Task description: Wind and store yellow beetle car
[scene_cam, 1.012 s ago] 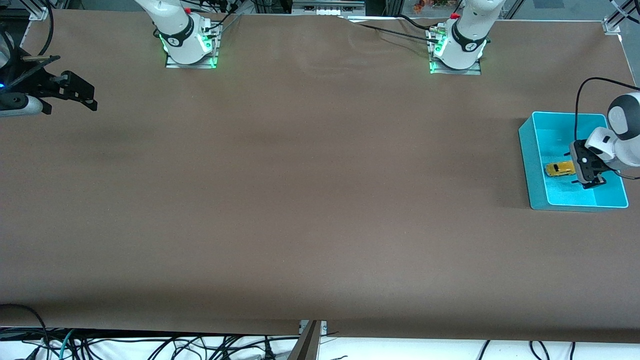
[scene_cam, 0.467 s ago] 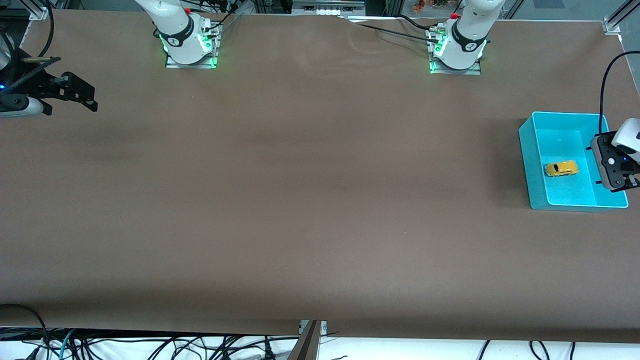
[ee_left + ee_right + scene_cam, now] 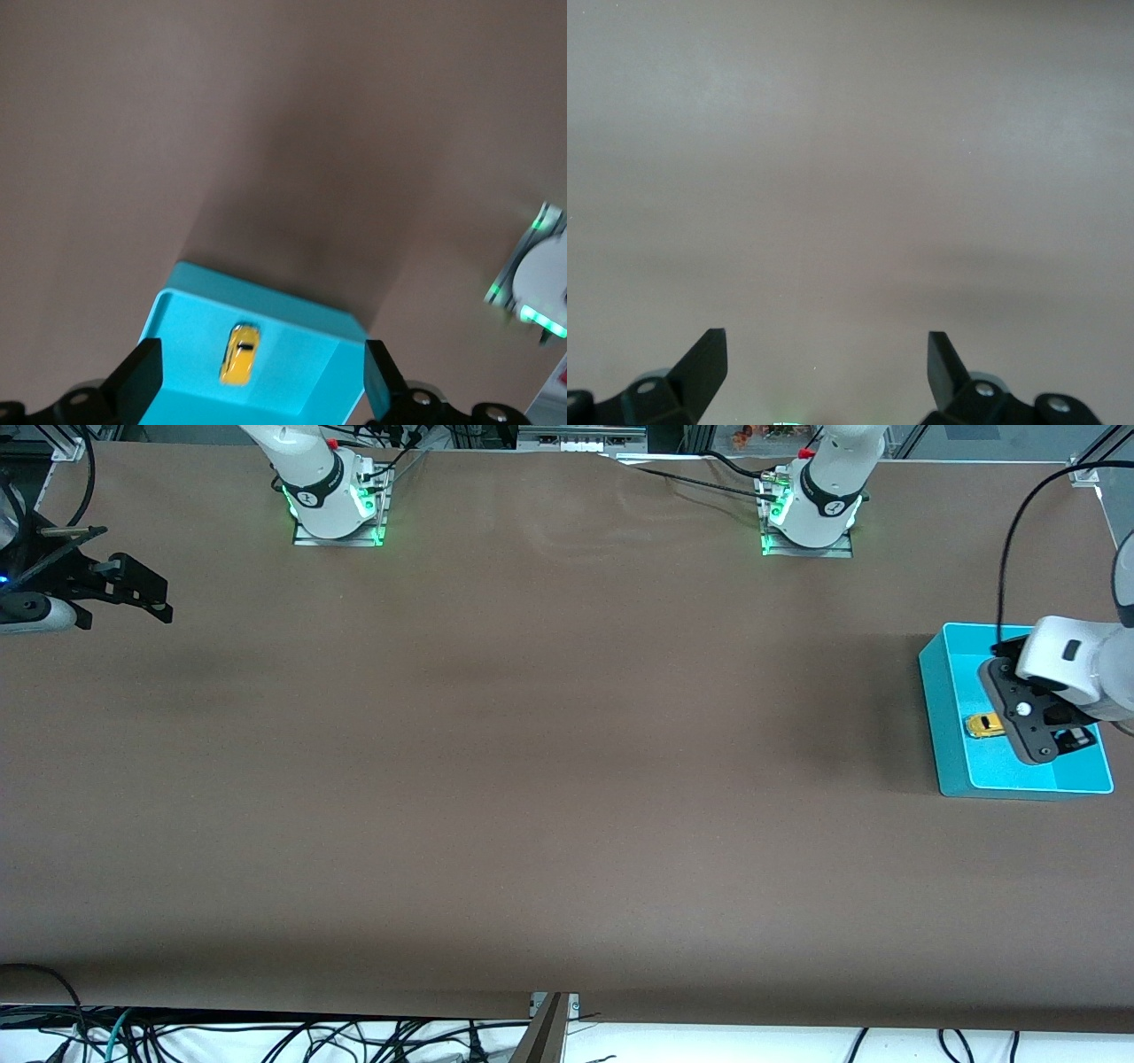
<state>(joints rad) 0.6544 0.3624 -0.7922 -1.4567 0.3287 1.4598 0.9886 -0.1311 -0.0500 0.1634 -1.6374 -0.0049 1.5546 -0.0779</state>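
I see the car (image 3: 982, 725) lying in the bin (image 3: 941, 717), my left gripper (image 3: 259, 390) above the bin with fingers spread and empty, right gripper (image 3: 827, 363) waiting well apart from the bin, fingers spread over bare table (image 3: 532, 779)

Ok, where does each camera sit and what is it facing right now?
Front: high across the table, facing both bases; shows left gripper over the teal bin and right gripper waiting.
Left wrist: looks down past its open fingers at the yellow beetle car in the bin; front shares both.
Right wrist: open fingers, bare table.
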